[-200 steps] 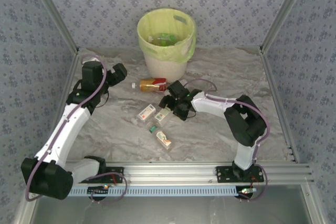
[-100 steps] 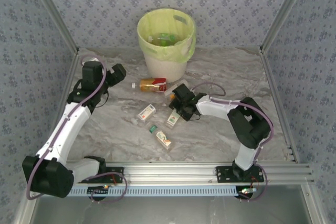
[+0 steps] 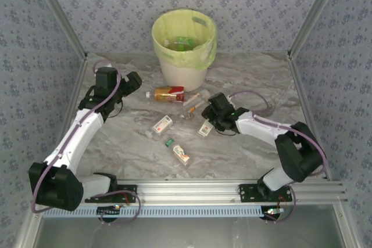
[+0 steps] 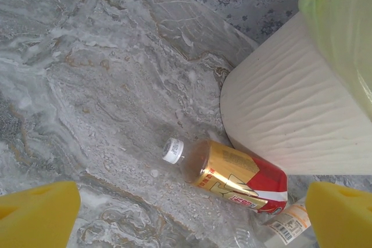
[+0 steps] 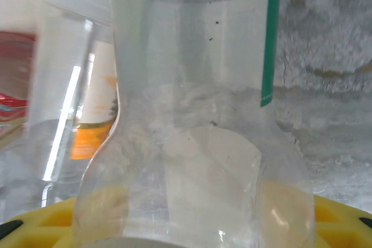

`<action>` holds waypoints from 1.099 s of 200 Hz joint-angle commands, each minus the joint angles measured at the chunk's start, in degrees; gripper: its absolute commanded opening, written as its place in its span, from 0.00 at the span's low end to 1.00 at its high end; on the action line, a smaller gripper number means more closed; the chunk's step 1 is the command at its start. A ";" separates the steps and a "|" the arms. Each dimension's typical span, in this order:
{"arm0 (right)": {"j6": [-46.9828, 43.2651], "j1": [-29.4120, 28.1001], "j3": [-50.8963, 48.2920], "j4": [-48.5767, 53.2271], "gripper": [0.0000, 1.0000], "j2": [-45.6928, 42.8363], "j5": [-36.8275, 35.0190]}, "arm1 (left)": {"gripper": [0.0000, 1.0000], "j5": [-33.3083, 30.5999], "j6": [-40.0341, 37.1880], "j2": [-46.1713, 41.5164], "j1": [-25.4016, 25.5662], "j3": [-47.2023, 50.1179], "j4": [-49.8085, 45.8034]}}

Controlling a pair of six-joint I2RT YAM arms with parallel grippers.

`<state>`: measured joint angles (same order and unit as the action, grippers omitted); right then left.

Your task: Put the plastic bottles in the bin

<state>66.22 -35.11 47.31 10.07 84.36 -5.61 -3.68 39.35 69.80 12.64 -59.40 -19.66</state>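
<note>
**Fig.** Step: lift the clear bottle (image 3: 204, 129) off the middle of the table (image 3: 244, 149) w/ a firm squeeze on its body, straight up, releasing only above the rim. R gripper (image 3: 209, 124) is clamped on it (green label strip (image 5: 267, 39) seen from the wrist). L gripper (image 3: 132, 81), jaws wide apart & empty, hovers farther left by the red-gold bottle (image 3: 168, 93). The bin (image 3: 183, 74) stands at the far edge, centre.

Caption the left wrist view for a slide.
Open left hand hovers over a white-capped, red-and-gold bottle lying beside the white bin on the marble table.
</note>
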 commanded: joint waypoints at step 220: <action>-46.95 11.71 74.60 -3.09 0.43 26.35 19.27 | 0.99 3.82 -2.19 -5.87 -0.34 8.14 -2.73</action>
<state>23.29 -23.73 113.38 3.36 105.27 10.02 -0.47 38.44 65.80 12.62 -52.10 -21.37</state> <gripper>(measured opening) 0.538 0.994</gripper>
